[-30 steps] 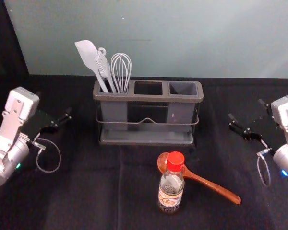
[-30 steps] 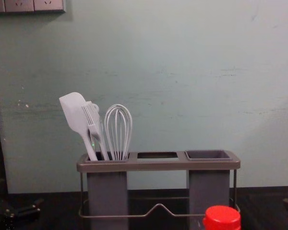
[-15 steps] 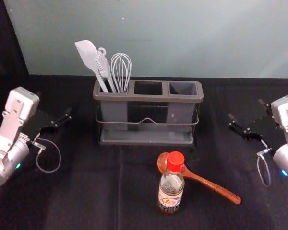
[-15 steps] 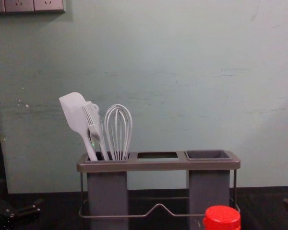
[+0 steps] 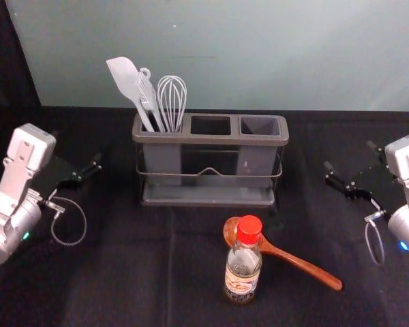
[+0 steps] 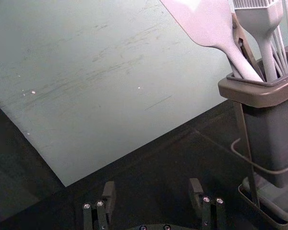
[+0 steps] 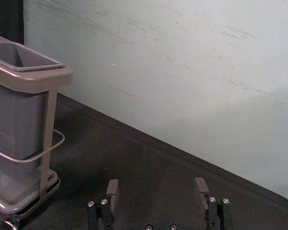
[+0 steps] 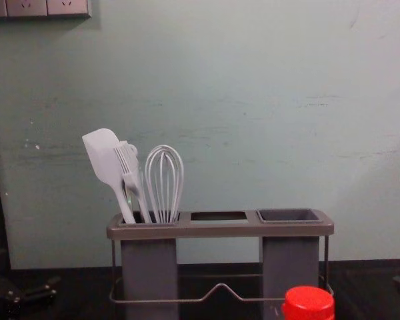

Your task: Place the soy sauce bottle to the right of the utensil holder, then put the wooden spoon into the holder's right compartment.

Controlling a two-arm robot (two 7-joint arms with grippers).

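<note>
Left gripper (image 6: 152,189): hanging over the left side of the black cloth (image 5: 123,272), its fingers standing spread and grasping nothing.
Pale utensils: a spatula (image 5: 125,80), a brush (image 5: 147,94) and a wire whisk (image 5: 172,101) are leaning in the holder's left compartment.
Holder: the grey-brown, three-compartment utensil holder (image 5: 211,139) is standing at the far middle; its right compartment (image 5: 260,126) is gaping empty.
Soy sauce bottle: clear glass with a red cap and a printed label (image 5: 243,272), it's standing upright on the near side of the holder.
Wooden spoon: reddish-brown and glossy (image 5: 303,266), it's lying partly behind the bottle, handle pointing right and nearer.
Right gripper (image 7: 157,184): hovering well right of the holder, fingers parted, holding nothing.
Step in hand: I'm judging this to be the opening one, fetching the bottle.
Next move: it's calling for the right gripper to be coming in around the bottle's body, clearing the spoon's handle, then carrying it upright to the holder's right.
</note>
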